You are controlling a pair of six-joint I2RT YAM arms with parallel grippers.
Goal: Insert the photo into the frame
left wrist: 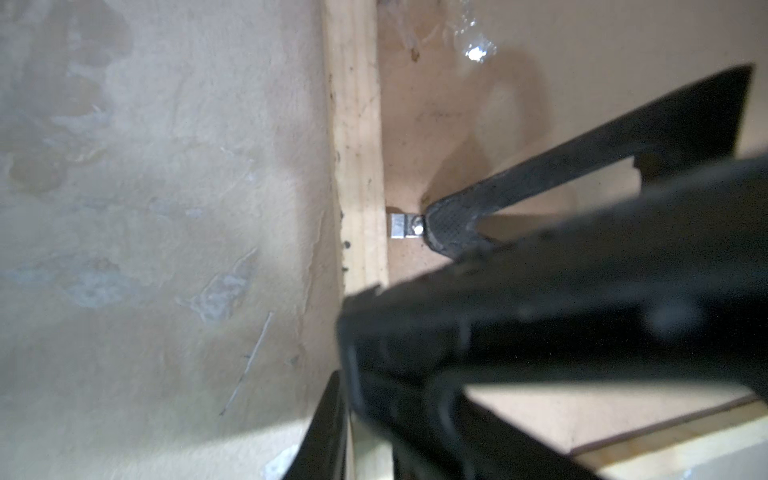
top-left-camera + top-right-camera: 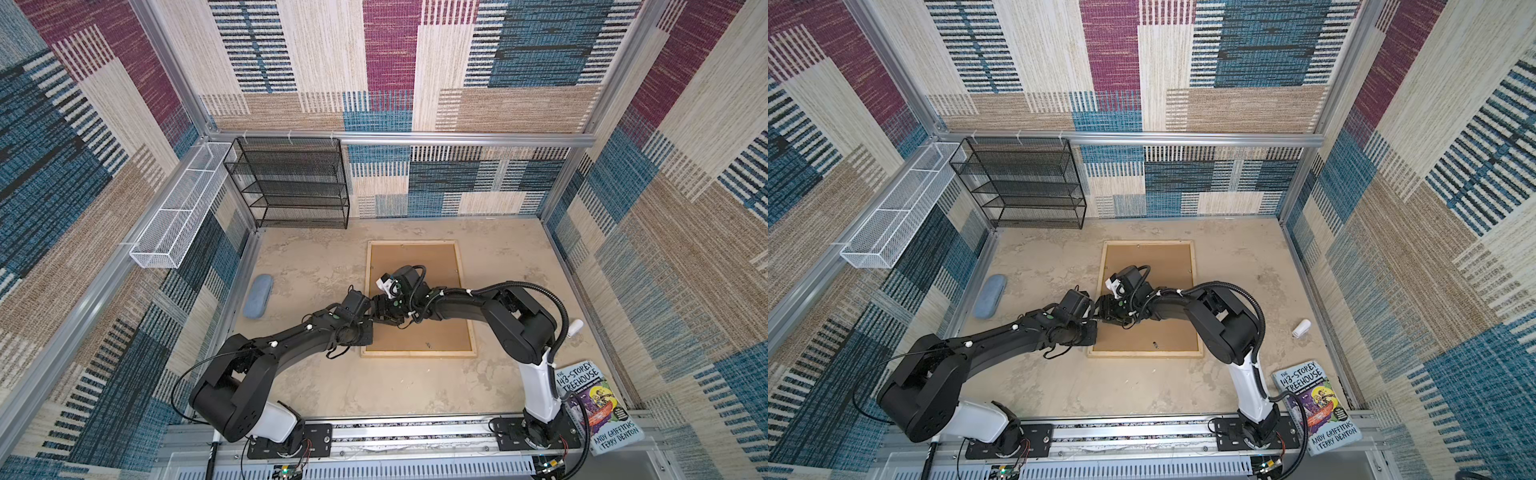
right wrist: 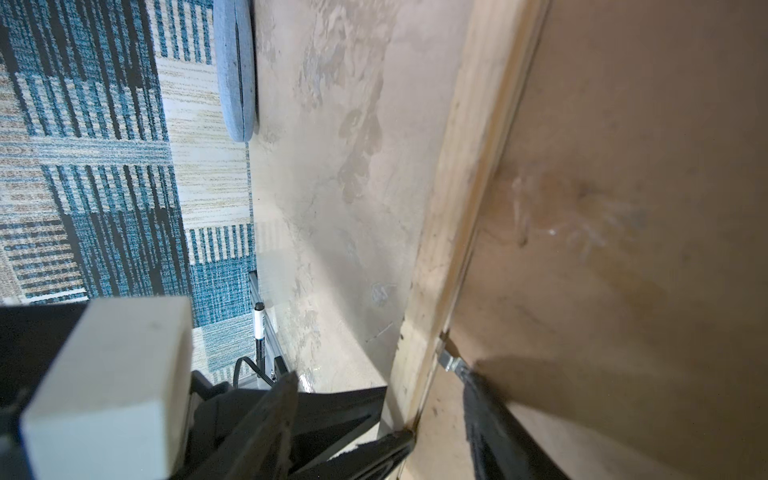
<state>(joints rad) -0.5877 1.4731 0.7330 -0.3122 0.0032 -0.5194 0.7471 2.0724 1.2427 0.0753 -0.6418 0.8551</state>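
Right wrist view shows the right pincer (image 3: 376, 374) spread open astride one long strip of the frame (image 3: 461, 199). One of its fingertips (image 3: 469, 382) touches a small metal tab (image 3: 449, 360) that reaches from the strip over the brown backing board (image 3: 644, 166). In both top views the frame lies back-up on the table (image 2: 316, 266), with the board filling it. The photo is nowhere visible (perhaps under the board, though I cannot tell). The left pincer (image 2: 376, 319) sits just beside the same spot; whether it is open or closed is unclear. The step in hand looks like working that tab. The next move calls for a short, steady push on it without slipping onto the board.
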